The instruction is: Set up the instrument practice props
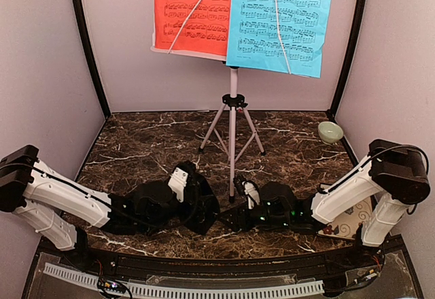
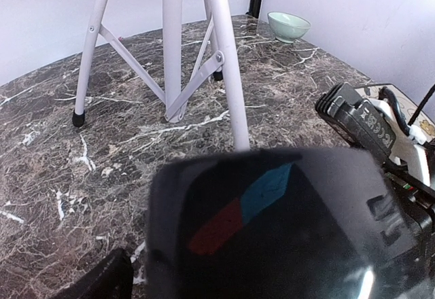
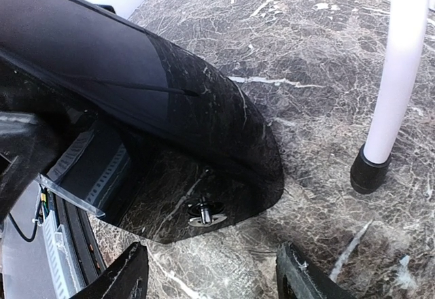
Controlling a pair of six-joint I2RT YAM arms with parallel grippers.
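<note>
The left arm reaches in low from the left edge of the marble worktop (image 1: 143, 143). Its claw (image 1: 206, 206) lies near the front centre, against a dark glossy metronome (image 2: 272, 231). One finger (image 2: 102, 278) shows with a sliver of marble between it and the metronome. The other finger is hidden, so its state cannot be told. The shiny cover mirrors a red and a blue patch.

Behind, the white music stand (image 1: 233, 102) stands upright on three legs. It holds a red page (image 1: 190, 13) on the left and a blue page (image 1: 279, 20) on the right, each pinned by a thin arm.

The right claw (image 3: 211, 278) faces the metronome from the other side. It is released, with bare marble between its fingers. One stand foot (image 3: 370, 170) sits just beside it. A pale green bowl (image 1: 330, 132) sits in the far right corner, and a patterned tile (image 1: 359, 216) lies under the right arm.
</note>
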